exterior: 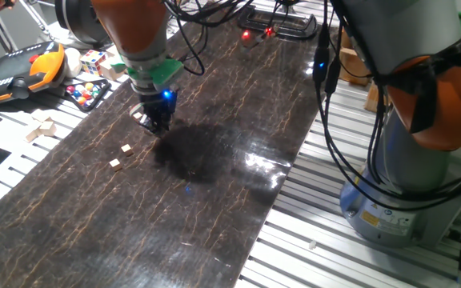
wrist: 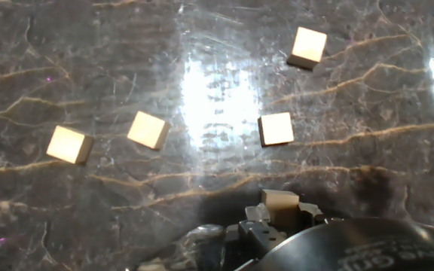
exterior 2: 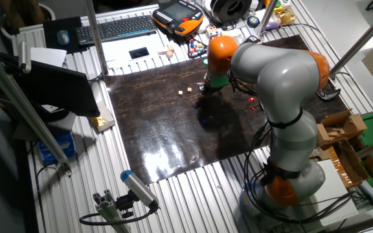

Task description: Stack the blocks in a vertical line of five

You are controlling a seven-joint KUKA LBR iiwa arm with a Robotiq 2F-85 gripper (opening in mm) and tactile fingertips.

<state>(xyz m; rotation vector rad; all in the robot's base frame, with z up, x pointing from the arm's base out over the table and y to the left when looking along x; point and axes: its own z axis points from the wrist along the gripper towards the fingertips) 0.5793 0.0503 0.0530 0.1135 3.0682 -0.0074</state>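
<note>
four tiny wooden cubes (wrist: 148, 129) lie apart on the dark marbled table (wrist: 368, 188), none stacked; a fifth (wrist: 279, 200) sits clamped in our gripper (wrist: 273, 214). we judge them light, rigid and smooth, best pinched across opposite flat faces.

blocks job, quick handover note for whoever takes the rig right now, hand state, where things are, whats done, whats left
Hand: low over the dark tabletop, apparently shut on one tan block between its fingertips.
Blocks: four more lie loose and apart on the tabletop in the hand view: far-left block, left-centre block, centre block, upper-right block.
Done: no stack is visible; none rests on another.
Left: choose a base block, set the held one on it, then add the other three.
</note>
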